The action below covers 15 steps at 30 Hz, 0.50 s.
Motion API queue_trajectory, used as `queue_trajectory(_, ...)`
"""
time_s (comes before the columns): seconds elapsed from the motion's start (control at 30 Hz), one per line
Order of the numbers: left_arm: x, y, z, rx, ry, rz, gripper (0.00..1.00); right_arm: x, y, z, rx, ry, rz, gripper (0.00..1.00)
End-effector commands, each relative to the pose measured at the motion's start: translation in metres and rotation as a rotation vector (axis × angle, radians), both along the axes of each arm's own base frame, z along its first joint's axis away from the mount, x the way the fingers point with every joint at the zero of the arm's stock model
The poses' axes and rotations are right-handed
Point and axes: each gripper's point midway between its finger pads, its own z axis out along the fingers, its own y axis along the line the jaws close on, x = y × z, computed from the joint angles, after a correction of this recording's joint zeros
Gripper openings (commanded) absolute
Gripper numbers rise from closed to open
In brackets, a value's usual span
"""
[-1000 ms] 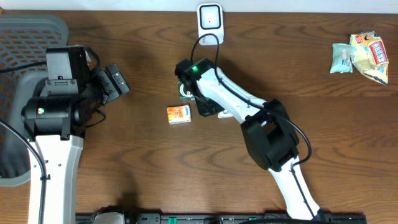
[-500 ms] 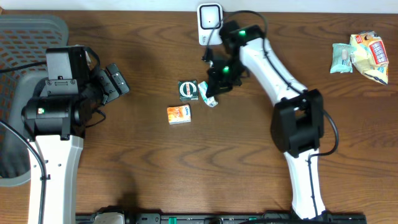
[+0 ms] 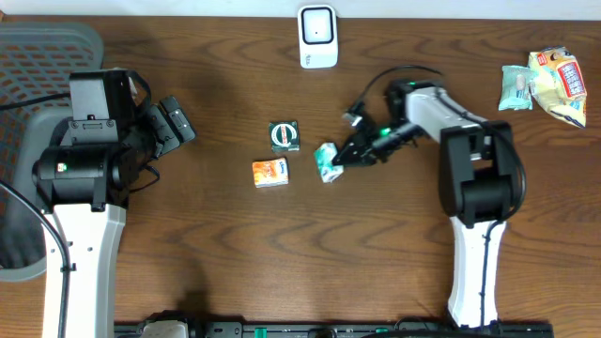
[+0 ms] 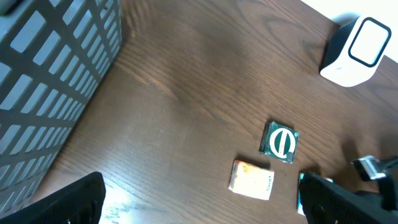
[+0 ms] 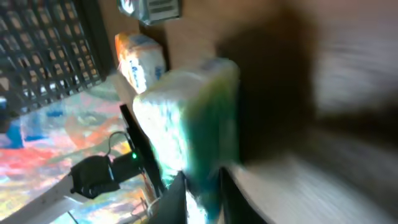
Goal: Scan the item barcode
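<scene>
A green-and-white packet sits low over the middle of the table, pinched at its right end by my right gripper. In the right wrist view the packet fills the blurred centre, and its lower end sits between the two dark fingers of the right gripper. The white scanner stands at the back edge, well behind the packet, and also shows in the left wrist view. My left gripper hangs open at the left with nothing in it, its fingers wide apart.
A green square item and a small orange box lie left of the packet. A grey mesh basket fills the far left. Snack packets lie at the back right.
My right arm swung from over the middle items, past the scanner, out to the right. The packet shifted slightly right and forward with it. The left arm has not moved.
</scene>
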Motion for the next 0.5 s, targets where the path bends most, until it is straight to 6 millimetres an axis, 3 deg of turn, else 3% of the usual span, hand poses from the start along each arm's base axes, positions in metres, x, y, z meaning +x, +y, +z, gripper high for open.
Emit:
queue_trajectory(0.0, 0.001, 0.004, 0.004, 0.016, -0.009, 0.001, 0.98, 0.017, -0.032, 0.002, -0.074, 0.032, -0.087, 0.23)
queue_trajectory(0.1, 0.001, 0.004, 0.004, 0.016, -0.008, 0.001, 0.98, 0.021, -0.056, 0.006, -0.165, 0.055, -0.104, 0.26)
queue_trajectory(0.2, 0.001, 0.004, 0.004, 0.016, -0.008, 0.001, 0.98, 0.020, -0.063, 0.016, -0.189, 0.047, -0.074, 0.26)
queue_trajectory(0.27, 0.001, 0.004, 0.004, 0.016, -0.008, 0.001, 0.98, 0.016, -0.060, 0.022, -0.178, 0.032, -0.037, 0.28)
queue_trajectory(0.4, 0.001, 0.004, 0.004, 0.016, -0.008, 0.001, 0.98, 0.008, -0.042, 0.021, -0.167, -0.005, 0.039, 0.46)
queue_trajectory(0.47, 0.001, 0.004, 0.004, 0.016, -0.009, 0.001, 0.97, 0.005, -0.034, 0.018, -0.181, -0.023, 0.069, 0.49)
